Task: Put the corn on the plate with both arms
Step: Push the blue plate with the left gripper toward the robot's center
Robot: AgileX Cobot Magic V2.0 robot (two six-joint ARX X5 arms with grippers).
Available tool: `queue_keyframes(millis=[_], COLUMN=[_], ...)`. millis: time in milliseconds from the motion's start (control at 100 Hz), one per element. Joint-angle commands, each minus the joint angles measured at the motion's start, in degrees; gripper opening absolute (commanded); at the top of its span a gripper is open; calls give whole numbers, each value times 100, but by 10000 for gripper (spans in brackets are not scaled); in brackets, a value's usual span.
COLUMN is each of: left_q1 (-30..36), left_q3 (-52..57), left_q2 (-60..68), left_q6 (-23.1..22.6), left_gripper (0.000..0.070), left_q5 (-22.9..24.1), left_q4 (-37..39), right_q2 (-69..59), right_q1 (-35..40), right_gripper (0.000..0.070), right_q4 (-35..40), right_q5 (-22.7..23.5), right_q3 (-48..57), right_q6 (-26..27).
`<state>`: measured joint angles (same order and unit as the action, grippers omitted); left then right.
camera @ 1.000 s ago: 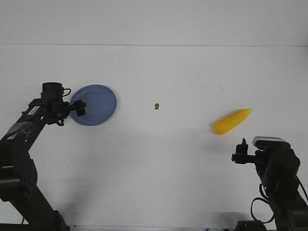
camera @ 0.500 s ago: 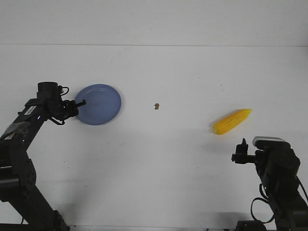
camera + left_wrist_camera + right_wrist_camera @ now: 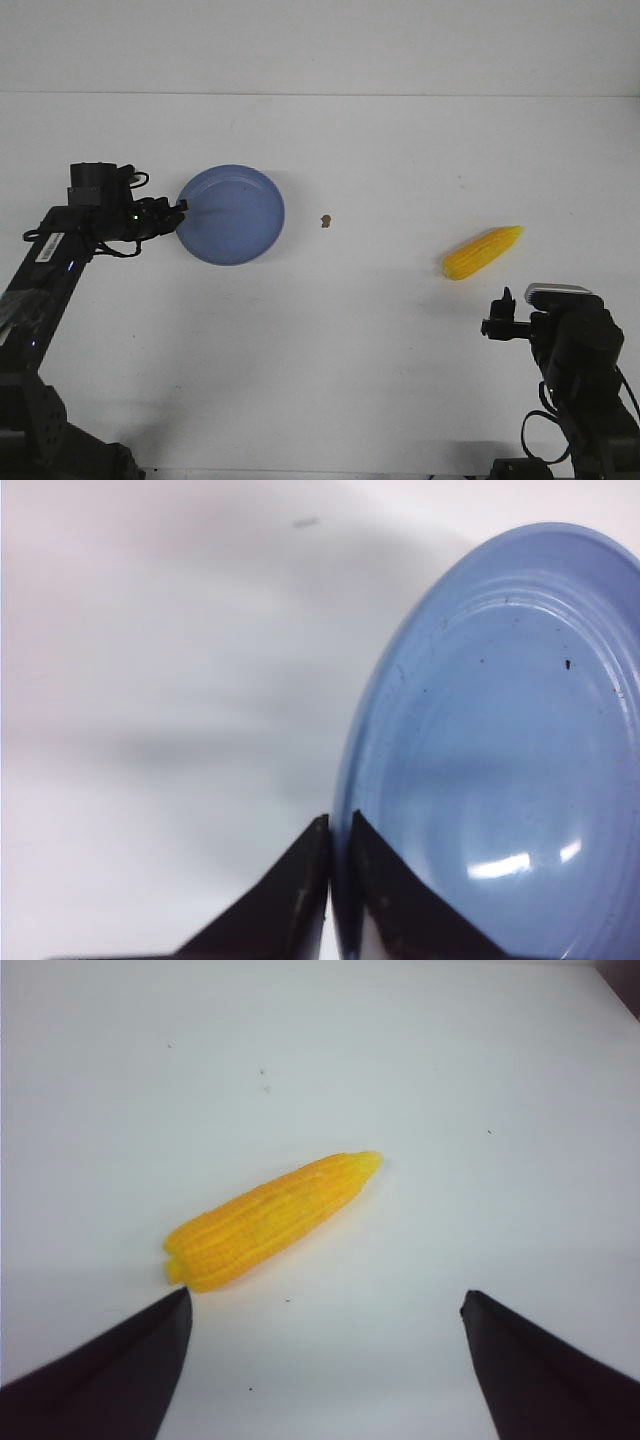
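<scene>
Front view | corn (image 3: pixel 483 252) just beyond right claw (image 3: pixel 497 318) | claw spread

Your front view looks forward and down over the whole table (image 3: pixel 380 330). Left wrist view sits close against the plate (image 3: pixel 500 770), also seen in front (image 3: pixel 232 215). Right wrist view looks down near the corn (image 3: pixel 270 1222), shared with front (image 3: pixel 483 252).

The left arm (image 3: pixel 60 250) reaches forward and inward, its wrist angled down. The left gripper (image 3: pixel 180 208) is pinched closed on the plate (image 3: pixel 235 215), its rim held between the fingertips (image 3: pixel 300 880). The right arm (image 3: pixel 580 370) stands folded near its base. The right gripper (image 3: pixel 325 1360) has jaws spread wide, holding nothing, with the corn (image 3: pixel 268 1220) ahead of its fingertips.
</scene>
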<state>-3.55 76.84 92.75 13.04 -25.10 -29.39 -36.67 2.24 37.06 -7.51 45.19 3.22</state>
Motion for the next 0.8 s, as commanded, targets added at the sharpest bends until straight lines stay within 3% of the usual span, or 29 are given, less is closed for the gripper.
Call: queue_keyframes(millis=[0,390,790], left_q1=[144,1574,2708], left_q3=[-96,-1550,-2358], left_q2=[-151,-1510,-1512], left_q6=[35,170,850], left_gripper=[6,6,7], left_q5=[-125,-264,-192], left_q4=[-55,149,1023], right_q2=[-13,-13,-13], right_q1=[4,4,4], right_gripper=[570,570,570], right_q4=[-72,-87,-85], right_q5=[0,0,2], right_q3=[96,96,96], right_q6=[0,0,0])
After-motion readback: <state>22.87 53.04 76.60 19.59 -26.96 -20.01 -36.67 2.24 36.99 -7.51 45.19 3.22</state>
